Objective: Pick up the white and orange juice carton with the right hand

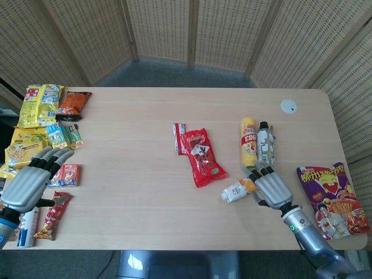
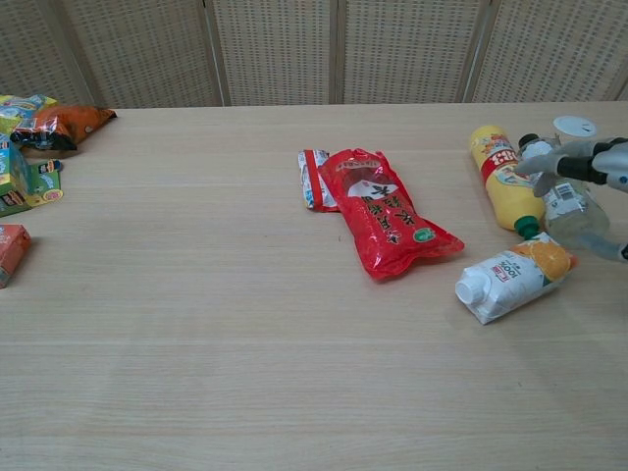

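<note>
The white and orange juice carton lies on its side on the table, cap toward the front left; the chest view shows the carton near the right edge. My right hand hovers just to the right of it, fingers spread and holding nothing. In the chest view only the right hand's fingers show, raised over the clear bottle. My left hand hangs open at the table's left edge, far from the carton, above small snack packs.
A yellow bottle and a clear bottle lie just behind the carton. A red snack bag and a small red-white packet lie at centre. A purple chip bag sits at the right edge, with snack packs piled at the left.
</note>
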{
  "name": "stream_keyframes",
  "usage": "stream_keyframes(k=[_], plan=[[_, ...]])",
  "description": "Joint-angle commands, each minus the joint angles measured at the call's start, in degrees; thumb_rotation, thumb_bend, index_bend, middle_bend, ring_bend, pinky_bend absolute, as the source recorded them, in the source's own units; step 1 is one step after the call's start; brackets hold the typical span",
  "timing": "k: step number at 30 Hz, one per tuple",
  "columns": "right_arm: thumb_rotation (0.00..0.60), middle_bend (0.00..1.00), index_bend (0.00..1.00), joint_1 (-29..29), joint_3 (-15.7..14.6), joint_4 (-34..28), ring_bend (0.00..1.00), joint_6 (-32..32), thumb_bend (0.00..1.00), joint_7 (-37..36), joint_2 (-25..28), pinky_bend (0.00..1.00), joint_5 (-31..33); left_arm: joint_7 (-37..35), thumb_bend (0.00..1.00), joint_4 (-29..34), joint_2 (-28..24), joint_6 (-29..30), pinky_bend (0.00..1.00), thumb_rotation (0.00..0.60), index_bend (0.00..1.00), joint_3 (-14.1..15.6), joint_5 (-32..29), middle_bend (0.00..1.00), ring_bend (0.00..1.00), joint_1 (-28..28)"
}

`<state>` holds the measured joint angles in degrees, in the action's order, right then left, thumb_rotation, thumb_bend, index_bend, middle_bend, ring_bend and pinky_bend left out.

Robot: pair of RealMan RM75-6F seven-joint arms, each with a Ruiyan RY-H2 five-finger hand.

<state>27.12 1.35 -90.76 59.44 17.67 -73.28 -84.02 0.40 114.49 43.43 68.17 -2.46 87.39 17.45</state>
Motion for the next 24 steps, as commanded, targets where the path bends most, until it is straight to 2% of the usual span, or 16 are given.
stream_keyframes(k=[1, 8, 16, 20, 24], plan=[[0.524, 0.21, 0.0, 0.5, -0.54, 1.76, 0.0, -0.61, 0.51, -0.15, -1.75, 0.06, -0.62, -0.38, 0.22, 0.07, -0.18, 0.3, 0.0, 0.6, 0.0, 0.08, 0.23, 0.0, 0.0, -0.11], [0.491, 0.12, 0.0, 1.79, -1.68, 5.14, 0.0, -2.7, 0.51, -1.35, -4.46, 0.0, -1.97, -1.08, 0.22, 0.44, -0.9, 0.9, 0.0, 0.6, 0.0, 0.35, 0.63, 0.0, 0.0, -0.43], [0.481, 0.04, 0.0, 3.42, -2.65, 8.86, 0.0, -5.42, 0.51, -3.04, -6.23, 0.0, -2.87, -1.76, 0.22, 0.9, -1.55, 1.18, 0.0, 0.6, 0.0, 0.51, 1.39, 0.0, 0.0, -0.42], [0.479, 0.0, 0.0, 4.2, -2.99, 11.12, 0.0, -5.72, 0.65, -4.69, -6.95, 0.0, -4.11, -1.94, 0.22, 1.25, -1.85, 1.51, 0.0, 0.6, 0.0, 0.49, 1.46, 0.0, 0.0, -0.51], [0.518, 0.0, 0.0, 4.58, -3.24, 12.36, 0.0, -5.5, 0.73, -5.44, -7.32, 0.0, -4.94, -2.15, 0.22, 1.48, -2.14, 1.69, 0.0, 0.6, 0.0, 0.43, 1.49, 0.0, 0.0, -0.51]])
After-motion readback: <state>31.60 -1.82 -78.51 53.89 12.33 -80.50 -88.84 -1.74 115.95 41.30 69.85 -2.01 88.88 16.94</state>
